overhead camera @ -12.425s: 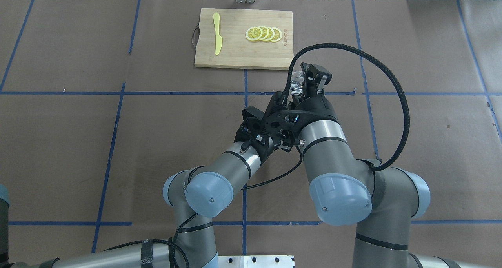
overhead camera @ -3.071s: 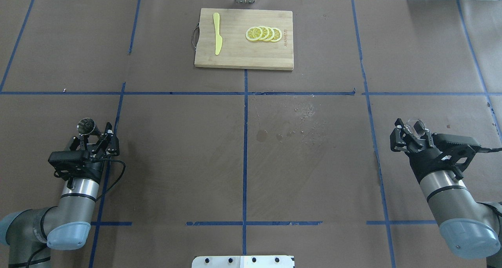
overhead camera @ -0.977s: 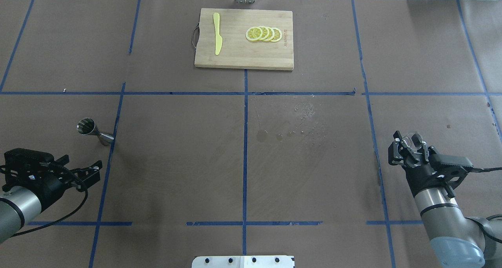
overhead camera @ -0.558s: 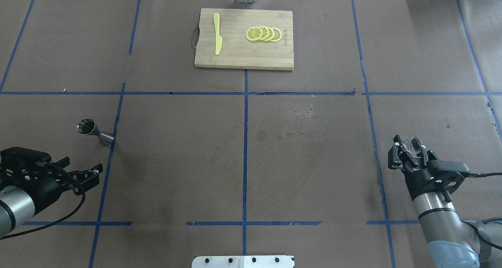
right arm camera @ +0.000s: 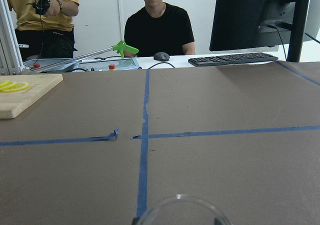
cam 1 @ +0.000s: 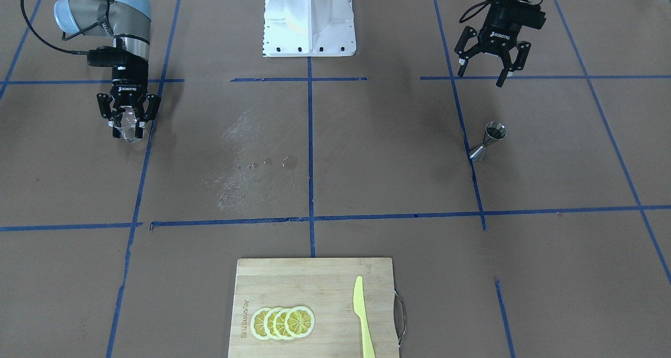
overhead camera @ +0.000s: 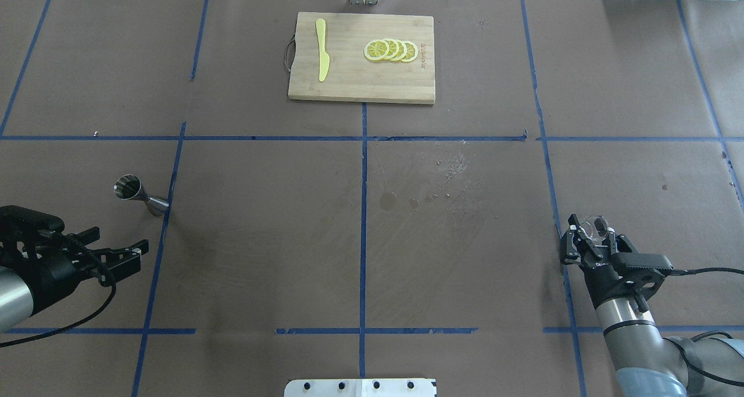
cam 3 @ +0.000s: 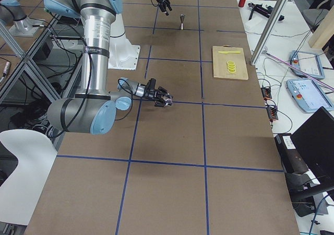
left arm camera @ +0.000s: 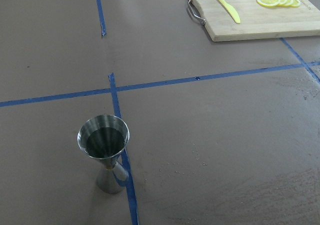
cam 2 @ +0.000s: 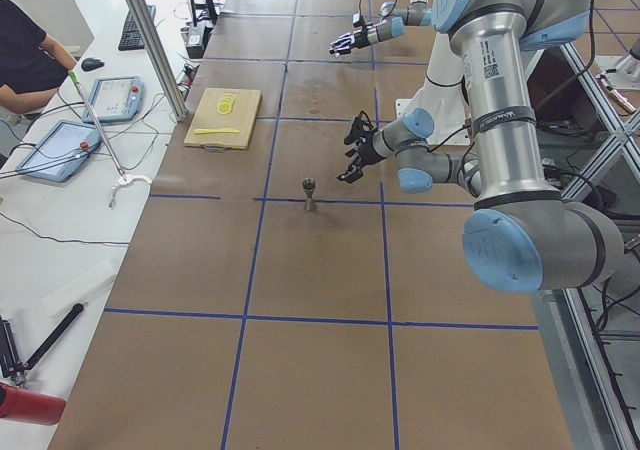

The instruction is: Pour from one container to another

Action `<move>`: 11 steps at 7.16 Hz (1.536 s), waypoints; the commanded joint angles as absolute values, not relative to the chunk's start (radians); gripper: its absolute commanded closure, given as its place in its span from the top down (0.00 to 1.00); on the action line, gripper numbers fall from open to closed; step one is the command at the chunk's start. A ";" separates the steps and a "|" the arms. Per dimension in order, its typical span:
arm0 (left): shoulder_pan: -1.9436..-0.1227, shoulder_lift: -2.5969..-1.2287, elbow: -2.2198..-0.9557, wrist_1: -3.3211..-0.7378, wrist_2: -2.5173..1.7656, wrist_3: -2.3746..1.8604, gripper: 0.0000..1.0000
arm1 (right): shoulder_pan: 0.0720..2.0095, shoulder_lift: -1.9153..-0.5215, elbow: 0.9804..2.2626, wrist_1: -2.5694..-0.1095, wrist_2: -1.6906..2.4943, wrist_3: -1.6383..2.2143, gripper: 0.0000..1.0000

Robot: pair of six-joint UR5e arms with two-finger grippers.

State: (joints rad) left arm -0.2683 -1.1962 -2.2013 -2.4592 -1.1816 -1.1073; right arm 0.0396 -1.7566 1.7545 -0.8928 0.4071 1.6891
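Note:
The steel hourglass jigger [overhead camera: 139,192] stands upright on the brown table by a blue tape line, also in the front view [cam 1: 490,140] and close up in the left wrist view [left arm camera: 106,152]. My left gripper [overhead camera: 136,255] is open and empty, a short way back from the jigger [cam 1: 481,77]. My right gripper [overhead camera: 592,241] is shut on the clear glass cup [overhead camera: 596,227] low over the table's right side [cam 1: 126,129]. The right wrist view shows only the cup's rim [right arm camera: 182,207].
A wooden cutting board [overhead camera: 349,77] with lemon slices [overhead camera: 390,50] and a yellow knife [overhead camera: 322,49] lies at the far middle. A wet splash patch [overhead camera: 447,179] marks the centre. The robot's white base [cam 1: 309,20] is on the near side. Operators sit beyond the table's far edge.
My right gripper has drawn back toward the robot's base with the glass cup. The left gripper, which had let go of the jigger, has moved back from it. The jigger has not moved.

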 commanded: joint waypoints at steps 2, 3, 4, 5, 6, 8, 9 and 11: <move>-0.278 -1.190 -2.201 -2.459 -1.189 -1.100 1.00 | 0.034 -1.753 1.743 -0.893 0.399 1.684 0.25; -0.278 -1.189 -2.200 -2.459 -1.189 -1.100 1.00 | 0.034 -1.753 1.743 -0.893 0.399 1.684 0.44; -0.279 -1.189 -2.201 -2.459 -1.189 -1.100 1.00 | 0.034 -1.753 1.741 -0.893 0.397 1.684 0.69; -0.281 -1.189 -2.200 -2.459 -1.189 -1.100 1.00 | 0.034 -1.752 1.740 -0.893 0.397 1.687 0.79; -0.281 -1.189 -2.201 -2.459 -1.189 -1.100 1.00 | 0.034 -1.753 1.741 -0.893 0.397 1.687 0.85; -0.284 -1.189 -2.206 -2.459 -1.189 -1.100 1.00 | 0.034 -1.744 1.741 -0.890 0.399 1.687 0.98; -0.288 -1.189 -2.206 -2.459 -1.189 -1.100 1.00 | 0.034 -1.743 1.749 -0.858 0.402 1.680 0.99; -0.290 -1.193 -2.206 -2.459 -1.190 -1.100 1.00 | 0.035 -1.747 1.750 -0.854 0.423 1.668 1.00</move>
State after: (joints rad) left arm -0.2887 -1.1906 -2.2057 -2.4590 -1.1899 -1.0999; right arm 0.0340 -1.7450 1.7475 -0.8594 0.4091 1.6765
